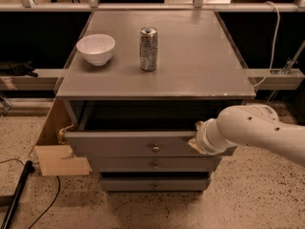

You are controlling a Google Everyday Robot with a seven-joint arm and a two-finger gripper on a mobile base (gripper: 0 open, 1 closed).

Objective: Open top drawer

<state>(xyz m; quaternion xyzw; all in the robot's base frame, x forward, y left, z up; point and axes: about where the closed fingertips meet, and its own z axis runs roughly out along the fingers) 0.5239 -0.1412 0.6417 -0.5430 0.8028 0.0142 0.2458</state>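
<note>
A speckled terrazzo floor runs under a grey cabinet whose flat top fills the middle of the camera view, with dark shelving behind it.

The gripper sits at the right end of the top drawer, against its upper front edge. It is mostly hidden behind the white wrist, so I cannot tell whether it is apart or closed. The white arm reaches in from the right edge of the view.

The top drawer stands partly out of the cabinet, a dark opening showing behind its front, with a small round knob at centre. Below it lie the middle drawer and the bottom drawer.

On the cabinet top a white bowl stands near the left, and a metal can stands upright just to its right, the two apart. A cardboard box leans at the cabinet's left side.
</note>
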